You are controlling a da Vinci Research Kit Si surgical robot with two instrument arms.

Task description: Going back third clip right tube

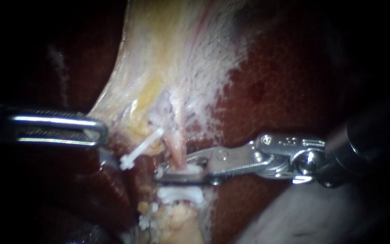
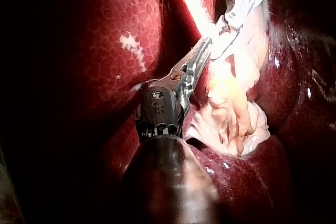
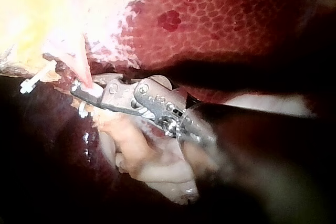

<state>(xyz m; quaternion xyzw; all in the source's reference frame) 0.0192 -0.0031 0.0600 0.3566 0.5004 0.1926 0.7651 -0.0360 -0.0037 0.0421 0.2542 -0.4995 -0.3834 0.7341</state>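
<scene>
Endoscope view: the right instrument (image 1: 170, 174) comes in from the right edge, below mid-height, and its jaws reach to the lower centre of the frame. There they are closed around a white upper clip (image 1: 187, 170), one jaw above it and one below. The right tube (image 1: 177, 147), thin and pink, runs down from the pale tissue (image 1: 168, 54) at upper centre and passes into those jaws at the clip. Just below the jaws a second white piece, the lower clip (image 1: 180, 195), lies across the same line of tissue. To the left of the tube a tilted clip (image 1: 141, 148) slants down toward the lower left. The left instrument (image 1: 101, 132) enters from the left edge at mid-height, and its tip lies at the lower left corner of the pale tissue. Whether it grips that tissue cannot be told. Dark red liver (image 1: 285, 81) fills the right half of the frame. In the right wrist view the right instrument (image 3: 84, 91) has the upper clip (image 3: 93, 92) between its jaws, with the tube (image 3: 79, 69) entering from beyond them and the tilted clip (image 3: 34, 80) off to one side. In the left wrist view the left instrument (image 2: 207, 51) ends in the bright pale tissue, close beside the other instrument.
</scene>
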